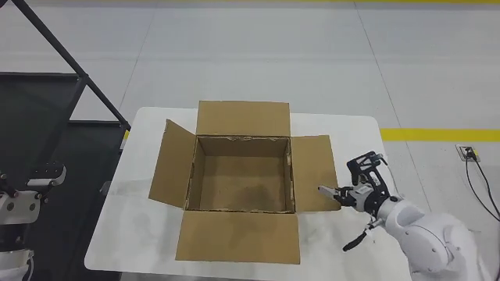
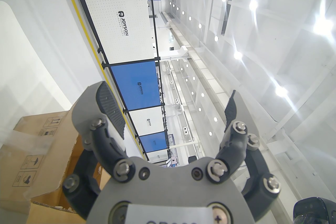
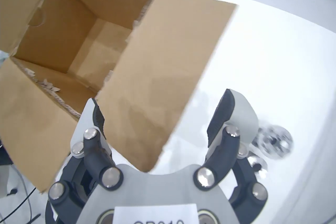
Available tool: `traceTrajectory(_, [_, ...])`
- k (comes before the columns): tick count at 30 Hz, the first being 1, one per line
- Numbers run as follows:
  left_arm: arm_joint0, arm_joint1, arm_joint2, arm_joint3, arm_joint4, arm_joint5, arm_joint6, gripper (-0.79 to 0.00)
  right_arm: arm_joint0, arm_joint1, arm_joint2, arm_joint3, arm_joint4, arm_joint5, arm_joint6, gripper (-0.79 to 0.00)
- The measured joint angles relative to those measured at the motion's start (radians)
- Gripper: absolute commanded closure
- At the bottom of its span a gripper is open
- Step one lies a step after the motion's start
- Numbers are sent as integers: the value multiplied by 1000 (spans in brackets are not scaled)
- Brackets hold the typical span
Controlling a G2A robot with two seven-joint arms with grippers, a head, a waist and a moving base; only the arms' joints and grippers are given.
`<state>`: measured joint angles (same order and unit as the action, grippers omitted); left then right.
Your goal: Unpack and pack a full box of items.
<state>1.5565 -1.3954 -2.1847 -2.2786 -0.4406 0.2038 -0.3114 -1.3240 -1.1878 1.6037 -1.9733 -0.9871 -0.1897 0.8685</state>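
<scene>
At table (image 1: 344, 129) centre: brown cardboard box (image 1: 242, 117), four flaps splayed outward, rim edges ragged, bare floor showing. Right claw (image 3: 161, 100), 4 o'clock of box, released; left claw (image 2: 168, 96) released.

Parted fingers (image 3: 223, 109) — box flap (image 3: 162, 72) corner between.

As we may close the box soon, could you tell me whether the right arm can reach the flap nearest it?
Probably yes: the right gripper is open right at the corner of that flap, with nothing between them.
</scene>
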Motion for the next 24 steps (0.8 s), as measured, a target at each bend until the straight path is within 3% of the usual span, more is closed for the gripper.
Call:
traceTrajectory(3, [0, 0, 0, 0, 0, 0, 0, -785, -85, 0, 27, -52, -155, 163, 1, -785])
traceTrajectory(6, [0, 0, 0, 0, 0, 0, 0, -785, -97, 0, 28, -16, -204, 238, 26, -785])
traceTrajectory(10, [0, 0, 0, 0, 0, 0, 0, -785, -40, 1, 25, 119, -189, 242, 68, -785])
traceTrajectory(18, [0, 0, 0, 0, 0, 0, 0, -785, 77, 7, 32, 378, -114, 156, 70, -785])
traceTrajectory(20, [0, 0, 0, 0, 0, 0, 0, -785, 101, 7, 28, 426, -100, 148, 71, -696])
traceTrajectory(21, [0, 0, 0, 0, 0, 0, 0, -785, 111, 8, 27, 445, -93, 146, 70, -520])
traceTrajectory(22, [0, 0, 0, 0, 0, 0, 0, -785, 120, 8, 26, 462, -88, 142, 68, -403])
traceTrajectory(24, [0, 0, 0, 0, 0, 0, 0, -785, 139, 10, 20, 496, -86, 131, 68, -265])
